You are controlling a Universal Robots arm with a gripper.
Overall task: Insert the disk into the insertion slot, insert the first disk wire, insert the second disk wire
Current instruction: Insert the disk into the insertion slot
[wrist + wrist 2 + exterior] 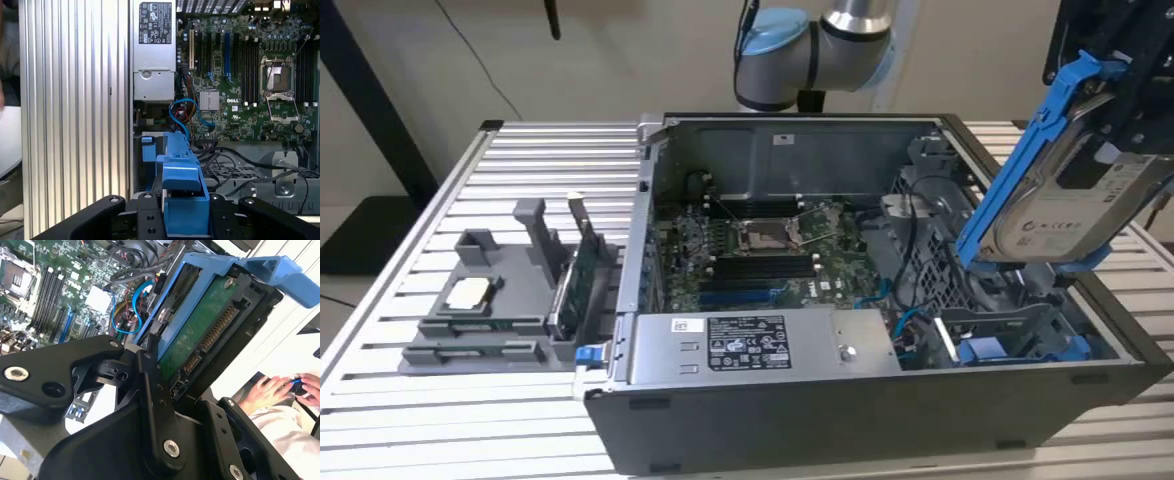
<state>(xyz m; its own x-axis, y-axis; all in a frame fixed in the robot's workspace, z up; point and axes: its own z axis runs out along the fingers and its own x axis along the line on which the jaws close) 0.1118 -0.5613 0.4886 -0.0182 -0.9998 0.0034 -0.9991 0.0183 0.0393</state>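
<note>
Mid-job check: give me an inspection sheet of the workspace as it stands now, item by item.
Surface: ribbed metal table, carrying the open computer case.
Job's things: the disk, in its blue carrier, hangs in the air over the case's end on the exterior view's right. The insertion slot lies below and does not yet hold it.
Clutter: grey fixture on the exterior view's left, with green circuit cards standing in it.
Gripper: gripper shut on the disk's carrier.
Cables: blue cables and black cables lie loose inside the case. The disk's connector is bare in the second wrist view.
Surroundings: a person's hands beyond the disk in the second wrist view.
</note>
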